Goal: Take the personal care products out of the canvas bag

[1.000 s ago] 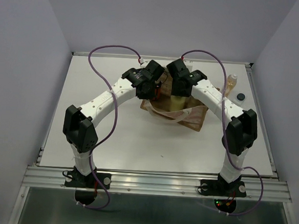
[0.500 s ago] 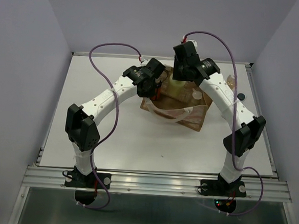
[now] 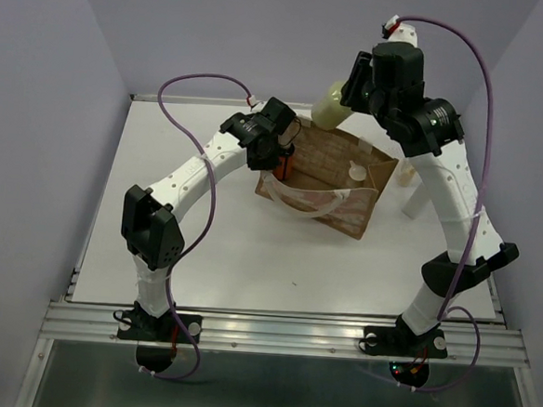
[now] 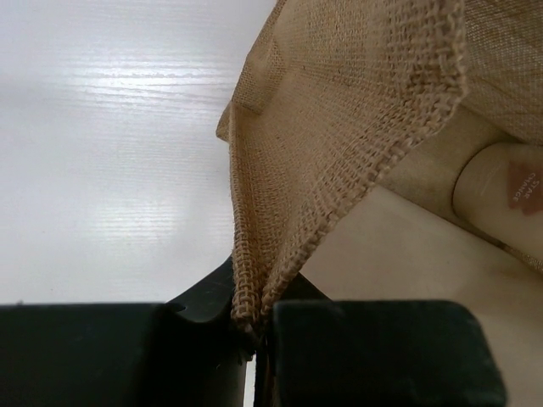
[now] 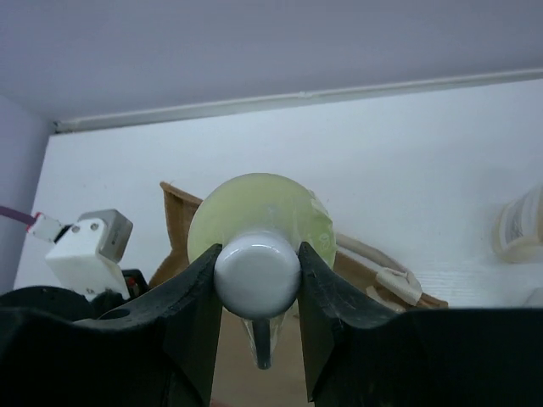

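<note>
Now, your right end effector [image 5: 257, 281] was clamped on the pale yellow-green bottle [image 3: 329, 106] by its white cap [image 5: 257, 263], high over the canvas bag [image 3: 337, 197]. Your left end effector [image 4: 254, 326] pinched the bag's rim, seemingly closed. Next: swing the bottle aside and set it on the bench [image 3: 185, 244].

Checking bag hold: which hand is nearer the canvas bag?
Left. The left hand pinches the canvas bag rim; the right hand is above it, holding the yellow-green bottle.

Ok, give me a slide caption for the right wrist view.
Right hand grips a pale yellow-green bottle by its white cap, held above the bag.
</note>
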`<state>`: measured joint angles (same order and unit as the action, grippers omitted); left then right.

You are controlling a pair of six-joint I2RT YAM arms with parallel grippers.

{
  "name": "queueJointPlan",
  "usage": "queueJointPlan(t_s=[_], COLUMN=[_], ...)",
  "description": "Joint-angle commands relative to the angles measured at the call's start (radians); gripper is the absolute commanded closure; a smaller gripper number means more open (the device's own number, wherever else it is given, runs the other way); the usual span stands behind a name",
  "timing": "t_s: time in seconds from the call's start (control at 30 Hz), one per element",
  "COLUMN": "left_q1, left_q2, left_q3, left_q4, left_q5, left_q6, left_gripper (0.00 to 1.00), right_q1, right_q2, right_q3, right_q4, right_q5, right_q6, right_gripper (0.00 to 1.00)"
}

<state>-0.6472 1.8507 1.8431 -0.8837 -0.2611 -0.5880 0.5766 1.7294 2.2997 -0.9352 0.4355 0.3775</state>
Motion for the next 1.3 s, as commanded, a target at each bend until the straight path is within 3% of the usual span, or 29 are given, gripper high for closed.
queueJointPlan(t_s=[0.0, 0.17, 0.47, 0.67, 0.97, 1.27], left_q1=[0.008, 0.008, 0.001, -0.014, -0.015, -0.022], left_q2=[-0.001, -0.013, -0.036, -0.038, -0.047, -0.042], left_q3=[0.031, 0.013, -0.010, -0.018, -0.041, -0.047], left_q4=[0.017, 0.022, 0.028, 0.028, 0.026, 0.020], left_q5=[-0.010, -0.009, -0.012, -0.020, -0.020, -0.015], left_q6=[0.010, 0.010, 0.010, 0.013, 0.007, 0.004], left_gripper=[1.00, 1.00, 1.00, 1.00, 1.00, 1.00], right_q1=[-0.060, -0.127, -0.244, -0.297, -0.356, -0.399], right_q2=[-0.090, -0.103, -0.099, -0.131, -0.082, 0.103], right_q3=[0.092, 0.089, -0.005, -0.190, -0.316, -0.359], right_q4=[0.277, 0.296, 0.294, 0.291, 0.366, 0.493], right_q5=[0.035, 0.104, 0.238, 0.158, 0.075, 0.037], right_q6=[0.049, 0.049, -0.109, -0.074, -0.084, -0.108], right_gripper=[0.99, 0.99, 0.99, 0.99, 0.99, 0.99])
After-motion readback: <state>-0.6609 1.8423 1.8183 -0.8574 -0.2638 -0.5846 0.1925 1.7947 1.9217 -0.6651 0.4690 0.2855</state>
